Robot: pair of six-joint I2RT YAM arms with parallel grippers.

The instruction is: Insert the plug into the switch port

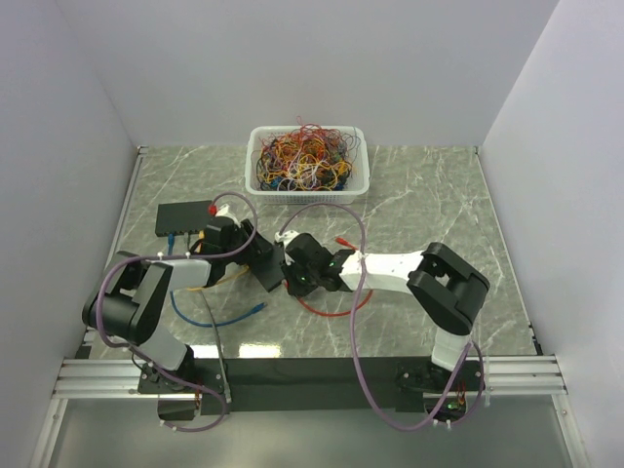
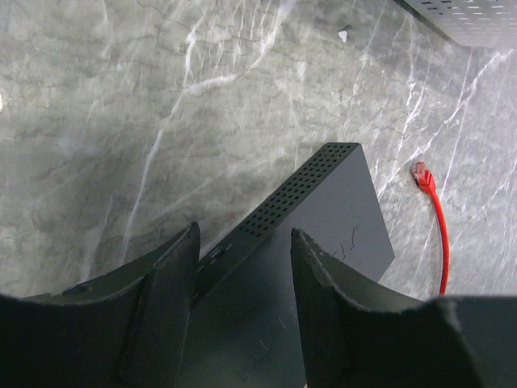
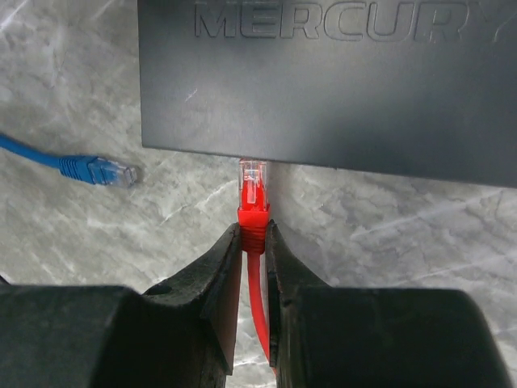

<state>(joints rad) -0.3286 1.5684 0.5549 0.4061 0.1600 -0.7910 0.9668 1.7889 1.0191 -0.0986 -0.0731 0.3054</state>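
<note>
A small black switch (image 3: 323, 81) marked MERCURY lies on the marble table, and it also shows in the top view (image 1: 267, 273). My left gripper (image 2: 244, 234) straddles the switch (image 2: 323, 210), one finger on its vented side and one on the opposite side, part open. My right gripper (image 3: 254, 230) is shut on the red boot of a red cable's plug (image 3: 253, 194). The plug's clear tip touches the switch's near edge. The ports themselves are hidden. In the top view both grippers, left (image 1: 255, 252) and right (image 1: 291, 276), meet at the switch.
The red cable's other plug (image 2: 421, 171) lies on the table beside the switch. A blue cable's plug (image 3: 101, 170) lies to the left. A second black switch (image 1: 185, 216) with cables sits at the left. A white basket (image 1: 255, 146) of tangled cables stands at the back.
</note>
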